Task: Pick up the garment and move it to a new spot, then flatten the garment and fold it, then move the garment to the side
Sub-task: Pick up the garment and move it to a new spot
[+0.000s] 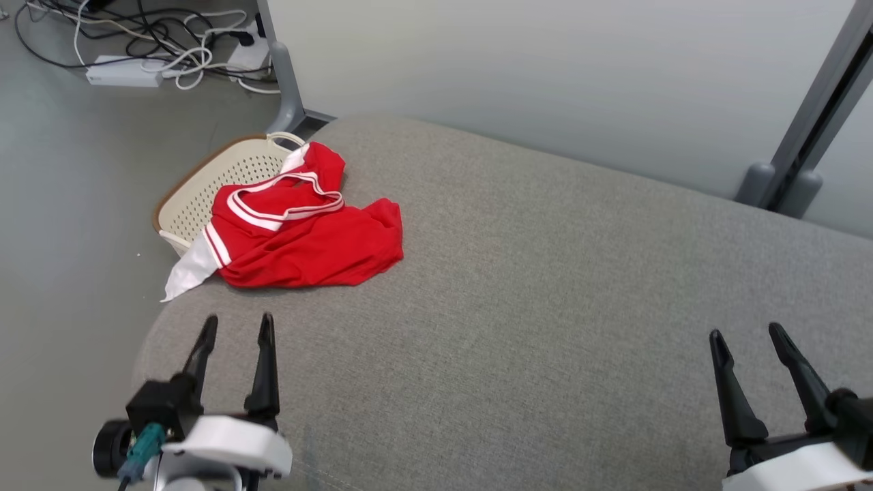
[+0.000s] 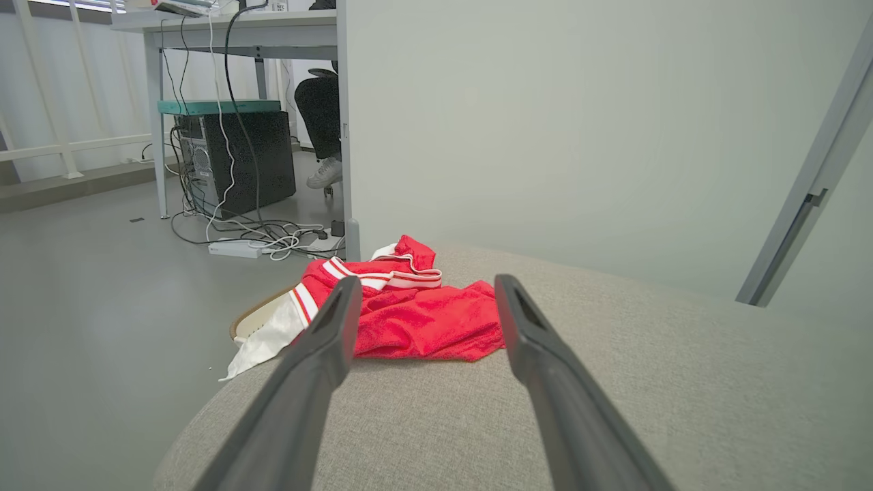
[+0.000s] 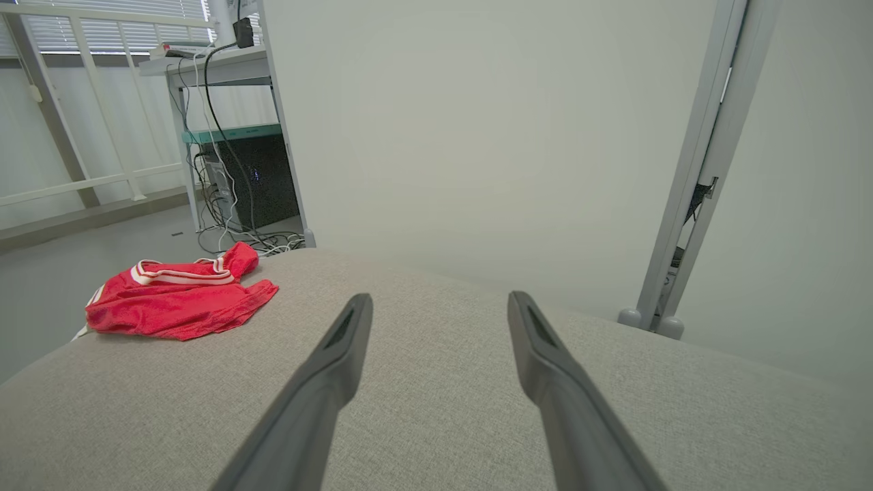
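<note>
And here we are right at the start line: the crumpled red jersey with white striped trim (image 1: 307, 239) is lying in a heap at the far left corner of the rounded grey fabric-covered worktop (image 1: 545, 307), untouched by the look of it. One white sleeve (image 1: 187, 273) droops over the edge, just above the beige perforated plastic basket (image 1: 204, 191) standing on the floor below. The left claw (image 1: 239, 318) hovers low over the near left of the worktop, both dark fingers spread wide with nothing between them, pointing straight at the jersey but clearly apart from it. Over on the far side, the right claw (image 1: 745, 331) is just as wide open and empty, well away from the cloth with bare grey fabric ahead. So, by my reading, nothing is ticked off: the pick-up, the move to a new spot, the flattening, the fold and the final shift aside all lie ahead. The left claw looks best placed to go first.
</note>
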